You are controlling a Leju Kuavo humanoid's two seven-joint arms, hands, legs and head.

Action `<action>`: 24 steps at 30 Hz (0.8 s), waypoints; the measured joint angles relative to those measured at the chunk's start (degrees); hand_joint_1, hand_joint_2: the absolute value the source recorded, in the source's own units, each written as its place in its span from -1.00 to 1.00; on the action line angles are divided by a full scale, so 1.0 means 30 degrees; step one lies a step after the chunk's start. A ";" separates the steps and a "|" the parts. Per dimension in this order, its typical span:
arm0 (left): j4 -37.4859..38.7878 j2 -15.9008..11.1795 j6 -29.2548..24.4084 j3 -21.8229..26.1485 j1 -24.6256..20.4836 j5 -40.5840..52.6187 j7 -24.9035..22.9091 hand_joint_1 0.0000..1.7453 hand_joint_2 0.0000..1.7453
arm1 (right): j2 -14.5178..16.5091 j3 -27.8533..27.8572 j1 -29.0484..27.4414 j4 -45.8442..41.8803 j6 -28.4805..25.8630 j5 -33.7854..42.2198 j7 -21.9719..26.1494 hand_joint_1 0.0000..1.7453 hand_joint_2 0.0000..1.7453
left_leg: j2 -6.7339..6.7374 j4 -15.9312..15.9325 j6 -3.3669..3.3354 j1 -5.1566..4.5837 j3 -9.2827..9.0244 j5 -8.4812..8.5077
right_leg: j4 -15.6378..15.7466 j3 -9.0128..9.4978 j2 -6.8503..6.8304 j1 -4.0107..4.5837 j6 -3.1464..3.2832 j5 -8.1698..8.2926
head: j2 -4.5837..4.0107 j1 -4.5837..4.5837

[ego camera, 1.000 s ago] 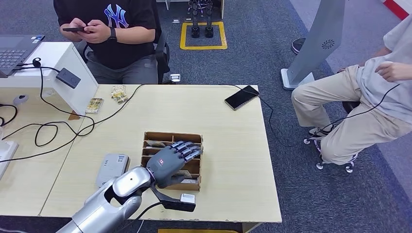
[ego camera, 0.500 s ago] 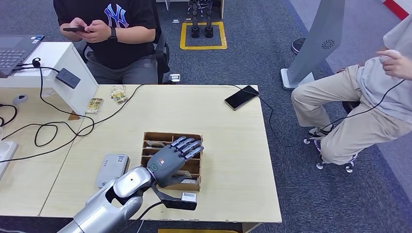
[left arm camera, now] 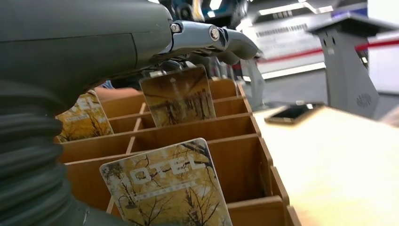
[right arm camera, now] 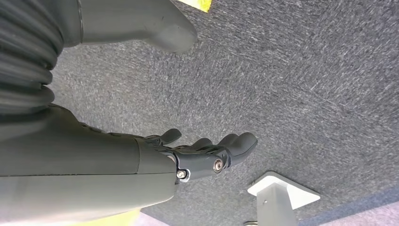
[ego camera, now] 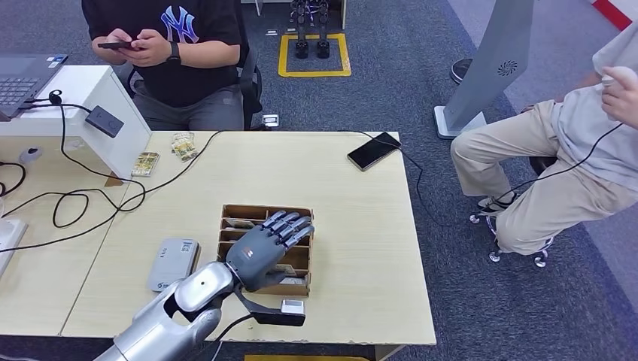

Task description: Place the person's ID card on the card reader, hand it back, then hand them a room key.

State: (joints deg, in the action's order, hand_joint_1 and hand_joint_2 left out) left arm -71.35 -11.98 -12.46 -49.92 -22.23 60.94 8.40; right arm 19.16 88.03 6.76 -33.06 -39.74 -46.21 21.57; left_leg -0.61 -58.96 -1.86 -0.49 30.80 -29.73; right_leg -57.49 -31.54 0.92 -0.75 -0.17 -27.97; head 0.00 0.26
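Wooden table [ego camera: 353, 226] carries card box [ego camera: 301, 214], reader [ego camera: 174, 262] (phone [ego camera: 374, 150] too).

Black phone [ego camera: 374, 150] lies cabled near desk's [ego camera: 361, 248] far right corner. Seated person in black shirt [ego camera: 167, 45] holds phone behind desk. Second person [ego camera: 572, 158] sits right, on grey carpet. Laptop [ego camera: 22, 79] far left.

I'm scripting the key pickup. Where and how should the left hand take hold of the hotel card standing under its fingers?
Probably by its upper edge: the hotel card stands upright in the wooden organizer, slot walls hiding its lower part. Coming from above, the left hand can pinch the two flat faces and lift straight up.
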 joint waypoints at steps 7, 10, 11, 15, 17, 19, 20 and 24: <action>-0.1571 0.1081 -0.4244 0.0541 0.2306 -0.0975 0.1325 -1.00 1.00 | 0.0016 0.0000 0.0009 0.0119 0.0000 0.0155 0.0250 -1.00 1.00 | -0.0010 0.0000 -0.0006 -0.0004 0.0035 -0.0008 | 0.0004 -0.0018 -0.0006 -0.0004 -0.0001 -0.0005 | 0.0000 -0.0005; -0.2281 0.1401 -0.4488 0.1337 0.3120 -0.1791 0.2277 -1.00 1.00 | 0.0016 -0.0002 0.0016 0.0204 0.0000 0.0313 0.0330 -1.00 1.00 | -0.0010 0.0000 -0.0007 -0.0005 0.0036 -0.0009 | 0.0007 -0.0024 -0.0008 -0.0004 -0.0001 -0.0005 | 0.0000 -0.0005; -0.2486 0.1480 -0.4625 0.1591 0.3380 -0.2166 0.2670 -1.00 1.00 | 0.0016 -0.0002 0.0018 0.0226 0.0000 0.0366 0.0355 -1.00 1.00 | -0.0011 0.0000 -0.0007 -0.0005 0.0036 -0.0008 | 0.0007 -0.0024 -0.0009 -0.0003 -0.0002 -0.0005 | 0.0000 -0.0003; -0.3452 0.1899 -0.5288 0.2619 0.4385 -0.4725 0.4741 -1.00 1.00 | 0.0016 -0.0004 0.0021 0.0308 0.0000 0.0590 0.0388 -1.00 1.00 | -0.0010 0.0000 -0.0005 -0.0002 0.0034 -0.0007 | 0.0006 -0.0023 -0.0009 -0.0001 -0.0001 -0.0004 | 0.0000 -0.0002; -0.4068 0.2200 -0.5344 0.3234 0.4884 -0.6639 0.5912 -1.00 1.00 | 0.0016 0.0000 0.0020 0.0321 0.0000 0.0723 0.0366 -1.00 1.00 | -0.0010 0.0000 -0.0005 -0.0001 0.0033 -0.0006 | 0.0005 -0.0024 -0.0008 0.0000 -0.0001 -0.0004 | 0.0000 -0.0002; -0.4738 0.2587 -0.5094 0.3894 0.5363 -0.8567 0.7011 -1.00 1.00 | 0.0016 -0.0002 0.0019 0.0324 0.0000 0.0878 0.0344 -1.00 1.00 | -0.0012 0.0000 -0.0005 0.0000 0.0034 -0.0006 | 0.0005 -0.0024 -0.0009 0.0000 -0.0001 -0.0005 | 0.0000 -0.0002; -0.5037 0.2770 -0.4927 0.4188 0.5561 -0.9243 0.7406 -1.00 1.00 | 0.0016 -0.0003 0.0019 0.0326 0.0000 0.0938 0.0328 -1.00 1.00 | -0.0012 0.0000 -0.0005 0.0000 0.0036 -0.0006 | 0.0006 -0.0024 -0.0009 0.0000 -0.0001 -0.0005 | 0.0000 -0.0004; -0.5845 0.3204 -0.4537 0.5070 0.6092 -1.0005 0.8003 -1.00 1.00 | 0.0016 -0.0002 0.0021 0.0326 0.0000 0.1058 0.0315 -1.00 1.00 | -0.0012 0.0000 -0.0005 -0.0001 0.0037 -0.0007 | 0.0006 -0.0023 -0.0010 -0.0001 -0.0001 -0.0005 | 0.0000 -0.0002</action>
State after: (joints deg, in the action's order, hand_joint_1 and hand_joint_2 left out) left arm -88.88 -2.37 -26.07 -34.71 -3.96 30.92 32.41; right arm 19.21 88.03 6.82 -32.09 -39.74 -43.03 22.51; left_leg -0.64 -58.96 -1.87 -0.50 30.91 -29.75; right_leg -57.47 -31.61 0.89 -0.75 -0.17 -27.98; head 0.00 0.26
